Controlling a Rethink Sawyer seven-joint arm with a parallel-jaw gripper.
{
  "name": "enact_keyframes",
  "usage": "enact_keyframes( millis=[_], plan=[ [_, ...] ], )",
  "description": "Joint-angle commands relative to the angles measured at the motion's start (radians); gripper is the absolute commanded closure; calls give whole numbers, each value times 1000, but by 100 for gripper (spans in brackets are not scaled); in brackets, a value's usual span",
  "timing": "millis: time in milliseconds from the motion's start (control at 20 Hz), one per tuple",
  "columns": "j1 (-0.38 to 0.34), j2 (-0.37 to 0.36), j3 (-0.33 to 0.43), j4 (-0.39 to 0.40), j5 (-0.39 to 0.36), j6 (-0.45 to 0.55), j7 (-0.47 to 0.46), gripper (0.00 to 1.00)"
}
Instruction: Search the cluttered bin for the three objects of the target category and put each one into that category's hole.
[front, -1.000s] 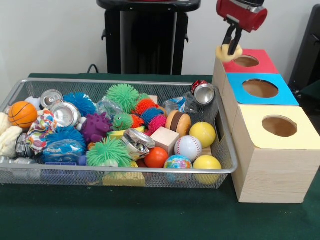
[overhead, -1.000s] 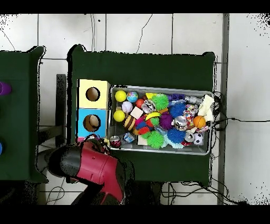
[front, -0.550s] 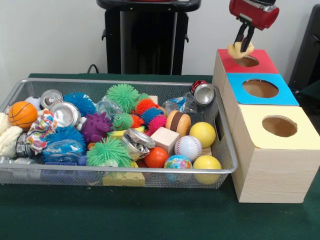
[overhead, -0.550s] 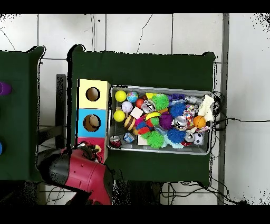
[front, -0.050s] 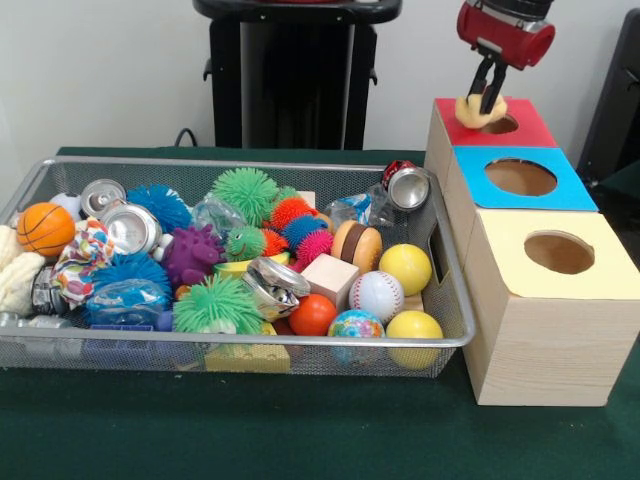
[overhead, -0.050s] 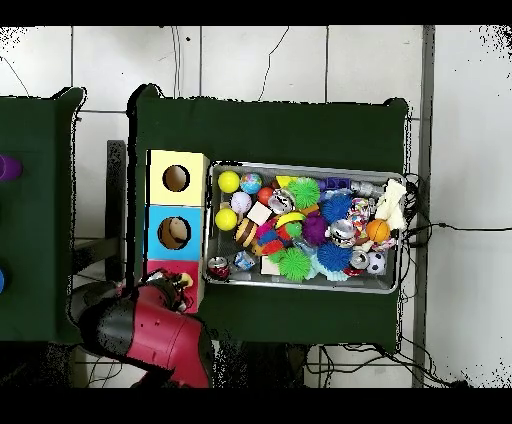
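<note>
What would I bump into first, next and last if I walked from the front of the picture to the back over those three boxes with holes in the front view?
Yellow-topped box → blue-topped box → red-topped box, where the pincer holds a pale yellow thing just over the hole.

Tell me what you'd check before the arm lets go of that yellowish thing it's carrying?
1. Gripper shut on the pale yellow object: ok.
2. Object above the red box's hole: ok, roughly over its near-left rim.
3. Hole unblocked: ok in the front view; hidden by the arm overhead.
4. Object fits the hole: cannot tell.
5. Boxes in a row beside the wire bin: ok.
</note>
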Motion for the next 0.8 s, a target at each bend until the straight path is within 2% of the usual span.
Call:
enact_keyframes(
  millis=[50, 800],
  plan=[
    [-13, 57, 128, 71, 62, -83, 263, 100],
    [61, 113, 116, 49, 131, -98, 304, 100]
  ],
)
